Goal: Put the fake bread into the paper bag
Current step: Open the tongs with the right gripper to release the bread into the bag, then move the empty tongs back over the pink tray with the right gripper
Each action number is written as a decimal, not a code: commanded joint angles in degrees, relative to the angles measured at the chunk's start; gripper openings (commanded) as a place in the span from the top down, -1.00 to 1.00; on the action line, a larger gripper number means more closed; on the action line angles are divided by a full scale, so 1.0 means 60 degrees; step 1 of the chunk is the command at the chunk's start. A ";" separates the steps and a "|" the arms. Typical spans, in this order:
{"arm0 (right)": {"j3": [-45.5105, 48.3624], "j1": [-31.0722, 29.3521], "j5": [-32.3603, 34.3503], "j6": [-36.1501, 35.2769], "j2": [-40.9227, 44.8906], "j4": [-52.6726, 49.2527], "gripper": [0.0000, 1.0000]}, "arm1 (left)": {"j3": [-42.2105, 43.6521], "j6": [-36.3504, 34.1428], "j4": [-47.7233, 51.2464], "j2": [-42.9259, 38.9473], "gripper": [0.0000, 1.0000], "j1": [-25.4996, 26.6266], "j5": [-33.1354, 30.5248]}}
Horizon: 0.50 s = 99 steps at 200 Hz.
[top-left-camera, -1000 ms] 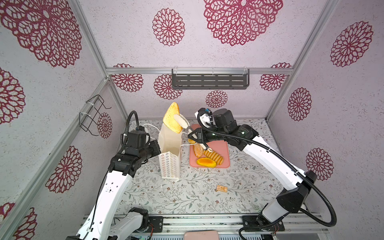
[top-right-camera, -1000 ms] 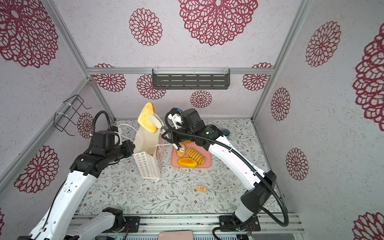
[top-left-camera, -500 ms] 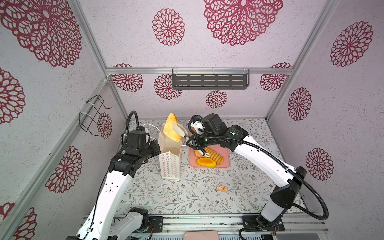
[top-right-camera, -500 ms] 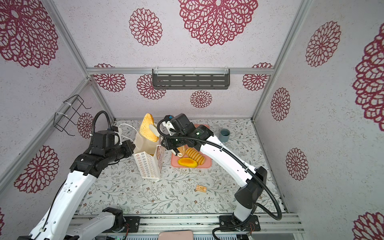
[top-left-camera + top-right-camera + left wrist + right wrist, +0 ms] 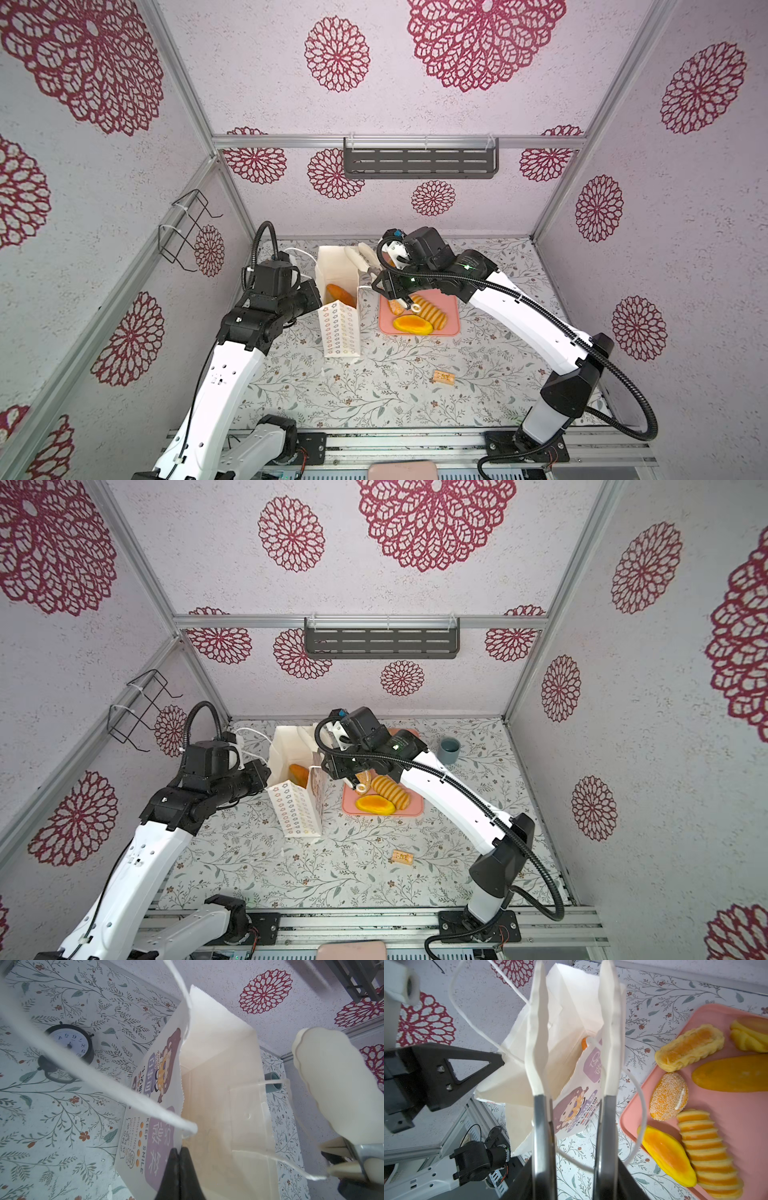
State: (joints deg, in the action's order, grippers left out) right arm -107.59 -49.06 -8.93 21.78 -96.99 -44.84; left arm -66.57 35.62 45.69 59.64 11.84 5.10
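Tan printed block [image 5: 444, 376]: lies alone on the near part of the table [image 5: 374, 399], and is not part of the job.
Paper bag [image 5: 340, 328]: stands upright, a little left of the middle, with its mouth facing up.
Left gripper [image 5: 180, 1152]: its black jaws are pressed together on the left rim of the bag, so it holds the mouth wide and steady.
Bread in bag [image 5: 340, 294]: one orange piece lies inside, low down.
Pink tray [image 5: 452, 309]: just right of the bag; the remaining fake bread [image 5: 668, 1096] lies on it, several pieces close together.
Cord handle [image 5: 642, 1105]: the bag's right handle hangs loose over the left edge of the tray.
Right gripper [image 5: 573, 972]: hovers over the far part of the bag's mouth, jaws apart, with nothing between them.
Grey-blue cup [image 5: 450, 750]: far right, close to the tray's far right corner.
Step in hand: I judge that one drop is done and the following pick is not yet begun.
Next move: the right gripper should rise clear of the rim, go right and nearer to the tray, and come down over one piece, taking care not to catch the cord.
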 commanded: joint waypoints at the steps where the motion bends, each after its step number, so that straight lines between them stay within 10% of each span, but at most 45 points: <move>1: -0.0425 0.0029 0.0603 -0.0144 0.0767 0.0304 0.09 | 0.0130 -0.0026 -0.0267 0.0009 1.00 -0.0046 0.0058; 55: 0.0041 0.0549 0.1211 -0.0209 0.1681 -0.0006 0.10 | 0.0151 -0.0018 -0.0275 0.0002 1.00 -0.0065 0.0058; 99: 0.1737 0.1787 0.0959 0.0058 0.2877 0.0018 0.12 | 0.0170 -0.0032 -0.0240 -0.0060 0.61 -0.0053 -0.0043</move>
State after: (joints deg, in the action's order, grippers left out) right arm -101.16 -42.28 -3.77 21.61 -84.25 -45.30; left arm -66.39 35.88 45.69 59.64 11.84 5.04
